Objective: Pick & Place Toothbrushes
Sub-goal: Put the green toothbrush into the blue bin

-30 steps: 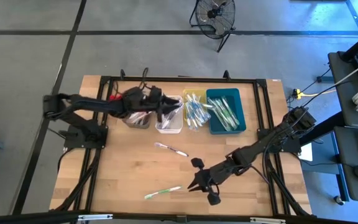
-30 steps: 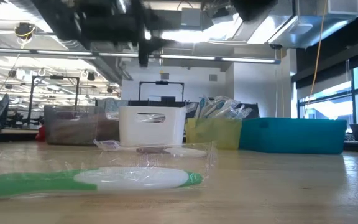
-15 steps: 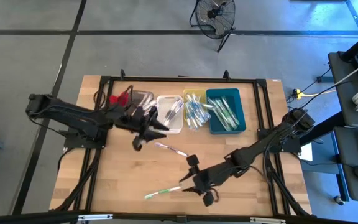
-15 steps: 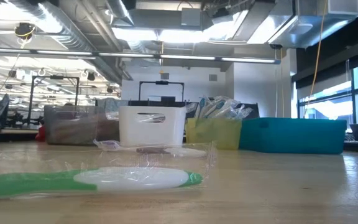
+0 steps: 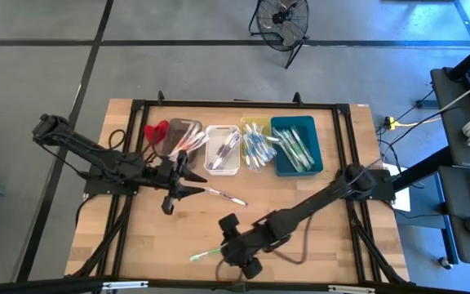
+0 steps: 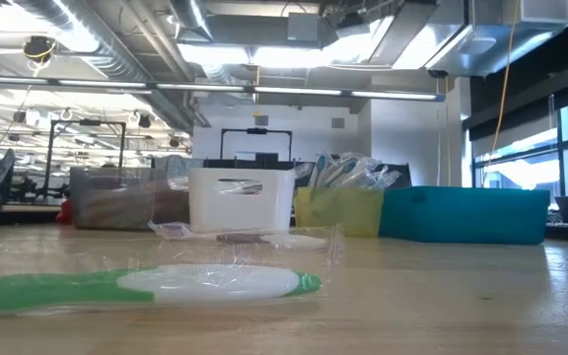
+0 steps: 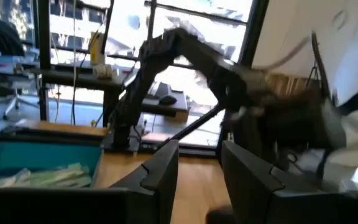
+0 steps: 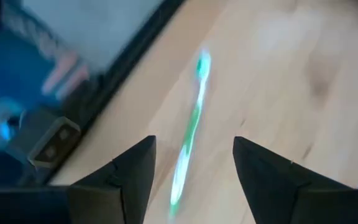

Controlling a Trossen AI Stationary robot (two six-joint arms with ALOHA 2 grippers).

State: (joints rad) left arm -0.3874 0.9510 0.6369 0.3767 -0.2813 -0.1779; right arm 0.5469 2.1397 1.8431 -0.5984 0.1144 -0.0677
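Two wrapped toothbrushes lie flat on the wooden table. The green one [image 5: 208, 254] [image 6: 146, 284] is near the near edge, and the pink one [image 5: 225, 196] [image 6: 235, 237] lies mid-table. My right gripper [image 5: 227, 247] is open just right of the green toothbrush, whose length [image 8: 191, 127] shows between its fingers without touching them. My left gripper [image 5: 196, 184] [image 7: 199, 174] is open and points right, just left of the pink toothbrush. Several more toothbrushes fill the bins.
Four bins stand in a row at the far side: grey [image 5: 182, 137], white [image 5: 223, 149], yellow [image 5: 256, 143] and teal [image 5: 297, 145]. A small red object [image 5: 155, 131] sits left of the grey bin. A black frame [image 5: 235, 104] rims the table. Bare wood [image 5: 325, 253] lies to the near right.
My left gripper has come away from above the white bin, moving toward the near edge and left, and now hangs high above the table beside the pink toothbrush. My right gripper has travelled left along the near side to the green toothbrush. Neither toothbrush has moved.
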